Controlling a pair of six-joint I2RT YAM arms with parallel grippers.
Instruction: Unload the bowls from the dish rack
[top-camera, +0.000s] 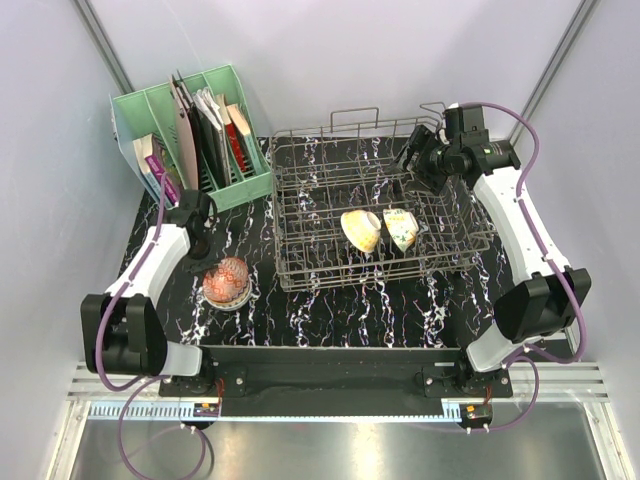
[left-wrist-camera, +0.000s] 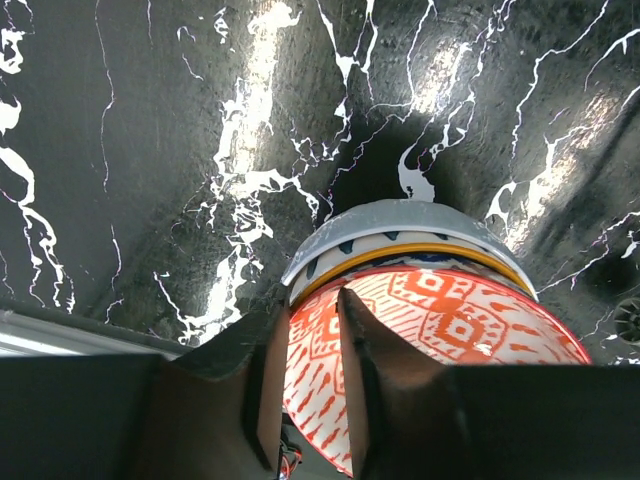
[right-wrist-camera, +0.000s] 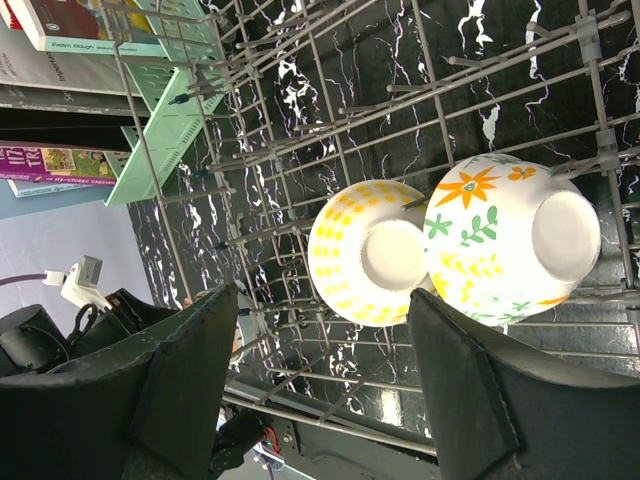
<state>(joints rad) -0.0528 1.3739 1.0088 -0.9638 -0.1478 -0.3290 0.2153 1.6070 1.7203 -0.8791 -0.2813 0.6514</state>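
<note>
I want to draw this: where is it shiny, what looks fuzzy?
Left wrist view: lamp glare streaks across the black table, and the red bowl shines. Right wrist view: the dotted bowl and flowered bowl are sharp, the right hand dark and softer. Top view: the metal strip at the front gleams.

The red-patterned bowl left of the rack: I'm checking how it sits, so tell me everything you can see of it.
The red-patterned bowl looks like glossy ceramic, orange-red with white diamond and dash motifs. Its inside faces up, so it seems upright, topping a stack of bowls whose yellow, blue-white and grey rims show beneath. The stack stands on the black marbled table, apart from the dish rack. The left gripper is close; whether it touches the bowl cannot be told.
</note>
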